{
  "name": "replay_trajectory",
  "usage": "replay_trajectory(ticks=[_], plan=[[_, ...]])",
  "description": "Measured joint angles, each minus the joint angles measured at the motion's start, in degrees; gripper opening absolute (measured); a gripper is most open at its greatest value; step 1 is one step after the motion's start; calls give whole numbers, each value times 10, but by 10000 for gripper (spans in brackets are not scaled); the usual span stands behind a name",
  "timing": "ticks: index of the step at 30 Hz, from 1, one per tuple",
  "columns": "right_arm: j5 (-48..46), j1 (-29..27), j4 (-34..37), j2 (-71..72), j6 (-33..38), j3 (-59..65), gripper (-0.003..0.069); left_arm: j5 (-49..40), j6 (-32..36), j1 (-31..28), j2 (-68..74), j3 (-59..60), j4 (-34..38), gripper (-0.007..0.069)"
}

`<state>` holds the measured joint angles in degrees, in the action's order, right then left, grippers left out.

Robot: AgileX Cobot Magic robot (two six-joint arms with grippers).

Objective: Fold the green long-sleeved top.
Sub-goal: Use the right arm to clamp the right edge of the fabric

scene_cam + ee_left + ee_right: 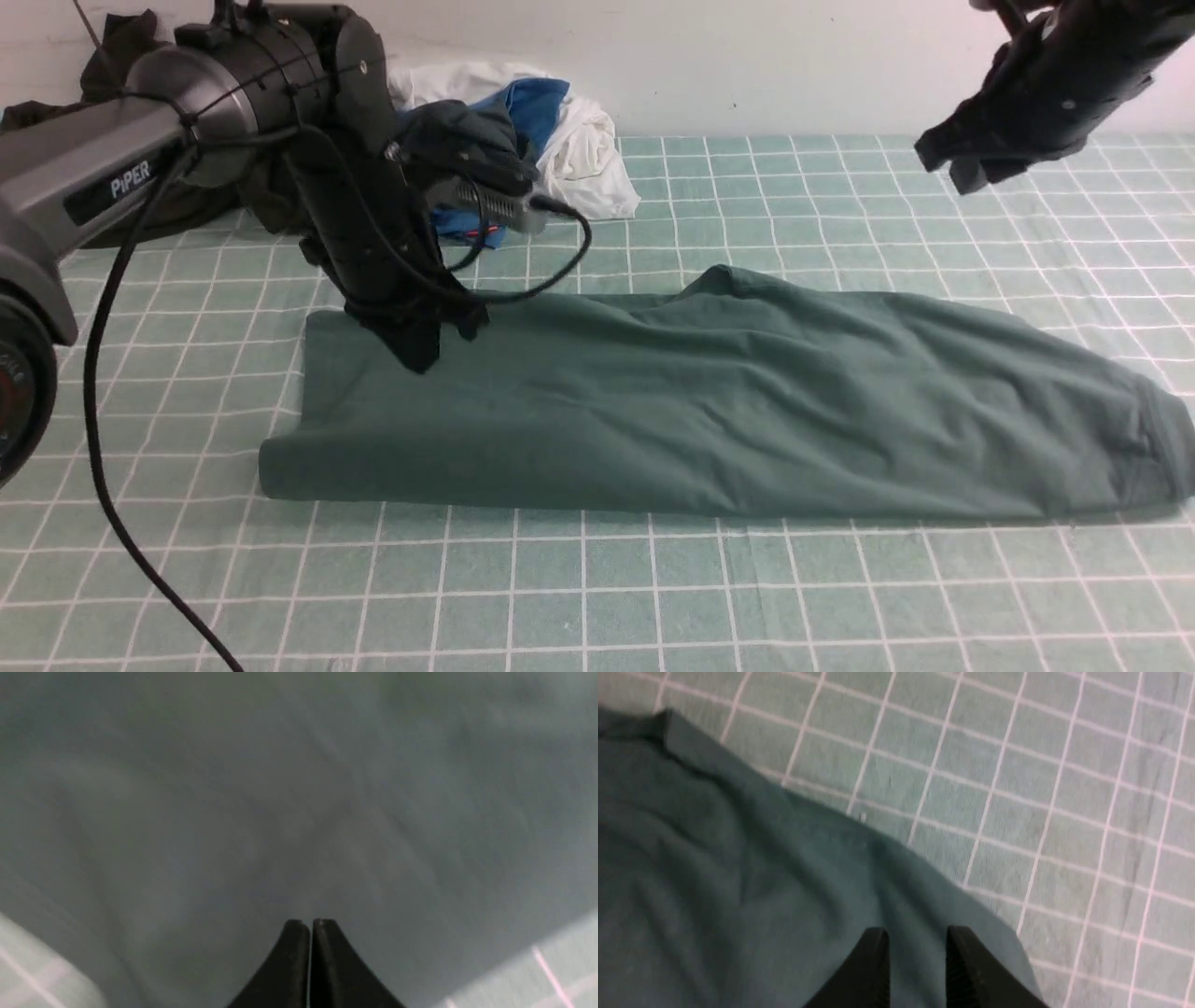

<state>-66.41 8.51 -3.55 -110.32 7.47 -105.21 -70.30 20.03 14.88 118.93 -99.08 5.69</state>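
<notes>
Lying across the table point(653, 579), the green top point(728, 411) forms a wrinkled folded band. Wrist views alone show left gripper point(310, 924) closed, right gripper point(917, 933) narrowly parted.

Dark green top point(728, 401), pale green white-gridded cloth point(560, 588), white and blue clothes pile point(583, 154)

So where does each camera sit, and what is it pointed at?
Front: between the arms, looking forward across the checked table at the green top; left gripper low over it, right gripper raised.
Left wrist: on the left arm, close up on the top's fabric; left gripper shows shut.
Right wrist: on the right arm, looking down at the top's edge and table; right gripper shows open.
All three share the green top.
</notes>
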Motion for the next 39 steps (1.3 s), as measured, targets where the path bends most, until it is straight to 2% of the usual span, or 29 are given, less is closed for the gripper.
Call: replay_trajectory(ticks=[5, 9, 14, 18, 21, 27, 29, 35, 38, 39], plan=[[-5, 0, 0, 46, 1, 103, 174, 40, -2, -4, -15, 104, -15, -3], [59, -11, 2, 76, -5, 228, 174, 78, -6, -23, -24, 158, -9, -3], [154, -74, 2, 60, -39, 331, 174, 85, -15, -44, -26, 171, -2, -3], [168, -139, 2, 37, -63, 338, 199, 89, -21, -50, -26, 173, -5, -3], [166, -177, 2, 36, -67, 332, 255, 89, -21, -50, -26, 173, -3, -3], [174, -220, 13, 26, -69, 329, 425, 90, -21, -51, -26, 173, -2, -3], [175, -223, 17, 12, -69, 329, 459, 90, -21, -51, -26, 174, -1, -3], [185, -223, 28, -26, -69, 326, 488, 90, -21, -51, -26, 174, -1, -3], [184, -223, 29, -28, -69, 324, 476, 90, -21, -51, -26, 174, -1, -3], [184, -223, 36, -28, -67, 324, 443, 90, -21, -51, -26, 174, -1, -3]])
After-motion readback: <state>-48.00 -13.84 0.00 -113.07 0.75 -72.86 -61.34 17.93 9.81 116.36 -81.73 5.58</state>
